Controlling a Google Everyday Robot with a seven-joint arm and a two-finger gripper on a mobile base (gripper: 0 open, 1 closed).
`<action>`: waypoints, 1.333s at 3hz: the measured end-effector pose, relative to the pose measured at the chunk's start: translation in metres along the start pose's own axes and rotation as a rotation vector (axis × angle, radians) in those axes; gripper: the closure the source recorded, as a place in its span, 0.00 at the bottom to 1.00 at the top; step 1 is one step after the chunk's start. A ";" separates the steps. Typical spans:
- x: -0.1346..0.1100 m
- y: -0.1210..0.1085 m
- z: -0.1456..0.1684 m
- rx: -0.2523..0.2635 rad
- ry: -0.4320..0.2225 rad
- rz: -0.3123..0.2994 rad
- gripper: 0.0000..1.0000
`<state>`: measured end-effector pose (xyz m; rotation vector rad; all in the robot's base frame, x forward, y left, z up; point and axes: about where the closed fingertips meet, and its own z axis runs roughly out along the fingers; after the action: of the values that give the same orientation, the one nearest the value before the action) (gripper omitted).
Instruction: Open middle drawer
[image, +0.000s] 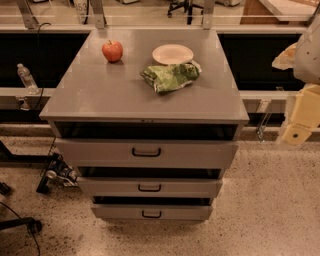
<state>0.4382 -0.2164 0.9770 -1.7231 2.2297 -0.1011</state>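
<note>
Camera view — gripper (298, 129) hangs far right, well apart from middle drawer (115, 187).

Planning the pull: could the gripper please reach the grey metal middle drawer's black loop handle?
Probably yes: the gripper hangs right of the grey cabinet, and nothing blocks the grey metal middle drawer.

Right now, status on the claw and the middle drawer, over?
Claw off at right edge, beside cabinet, clear of all drawers. Middle drawer handle untouched. Nothing in front of its handle; apple, plate, green bag sit on top.
</note>
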 end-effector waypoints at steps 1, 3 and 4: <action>0.000 0.000 0.000 0.000 0.000 0.000 0.00; 0.001 0.032 0.040 -0.064 -0.120 0.009 0.00; -0.004 0.069 0.092 -0.141 -0.183 -0.012 0.00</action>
<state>0.4019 -0.1809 0.8739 -1.7402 2.1373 0.2081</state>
